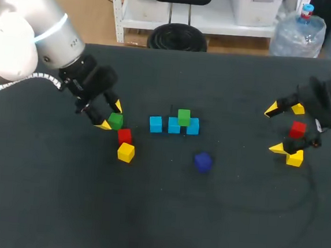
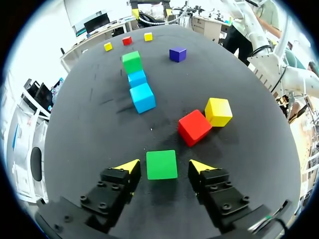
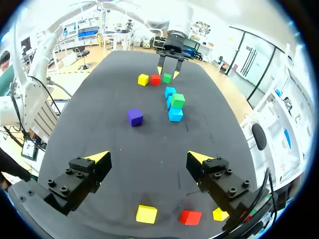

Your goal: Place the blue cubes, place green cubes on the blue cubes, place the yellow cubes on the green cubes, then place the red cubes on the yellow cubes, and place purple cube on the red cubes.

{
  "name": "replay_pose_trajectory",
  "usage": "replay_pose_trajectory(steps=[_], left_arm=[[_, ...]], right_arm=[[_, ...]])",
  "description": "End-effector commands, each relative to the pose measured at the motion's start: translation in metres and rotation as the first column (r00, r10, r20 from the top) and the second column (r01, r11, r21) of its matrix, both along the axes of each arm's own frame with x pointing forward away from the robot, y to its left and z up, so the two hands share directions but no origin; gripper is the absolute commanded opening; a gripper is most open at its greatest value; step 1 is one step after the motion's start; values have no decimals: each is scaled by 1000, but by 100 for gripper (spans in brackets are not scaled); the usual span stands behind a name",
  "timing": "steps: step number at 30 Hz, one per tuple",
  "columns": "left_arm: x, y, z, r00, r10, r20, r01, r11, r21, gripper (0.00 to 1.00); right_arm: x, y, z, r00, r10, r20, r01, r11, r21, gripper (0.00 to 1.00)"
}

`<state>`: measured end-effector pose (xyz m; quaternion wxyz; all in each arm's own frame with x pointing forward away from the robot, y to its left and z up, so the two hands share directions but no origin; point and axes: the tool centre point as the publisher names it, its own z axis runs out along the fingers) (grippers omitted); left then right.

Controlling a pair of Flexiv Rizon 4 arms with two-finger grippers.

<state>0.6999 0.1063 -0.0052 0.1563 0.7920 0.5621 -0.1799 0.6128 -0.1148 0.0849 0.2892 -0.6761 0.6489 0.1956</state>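
Note:
A green cube [image 2: 161,164] lies on the table between the fingers of my left gripper [image 2: 165,166], with a small gap on each side; the gripper [image 1: 110,115] is open. A red cube [image 1: 124,135] and a yellow cube [image 1: 126,152] sit just beside it. At mid-table three blue cubes [image 1: 174,125] form a row, with another green cube [image 1: 183,117] on top. A purple cube [image 1: 203,161] lies in front of the row. My right gripper [image 1: 274,129] hangs open and empty at the right, near a red cube [image 1: 297,129] and two yellow cubes [image 1: 295,158].
The black table [image 1: 157,216] has free room along its front and between the blue row and my right gripper [image 3: 148,157]. In the right wrist view the cubes by that gripper lie under it, one of them a yellow cube [image 3: 146,213].

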Motion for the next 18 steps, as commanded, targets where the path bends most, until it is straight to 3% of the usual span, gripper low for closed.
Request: replay_pose_trajectory(steps=[1,7,11,18], left_arm=[[5,-1,-2,1000,-6,-10,6,1000,1,54],[4,-1,-1,1000,0,-15,0,1000,-1,35],[3,-1,2,1000,9,-17,-9,1000,-1,0],[-3,-6,10,999,23,-31,-23,1000,6,0]], right_arm=[[0,0,-1,1000,1,1,-1,1000,2,100],[0,0,-1,1000,1,1,-1,1000,2,100],[0,0,-1,1000,1,1,-1,1000,2,100],[0,0,-1,1000,1,1,-1,1000,2,100]])
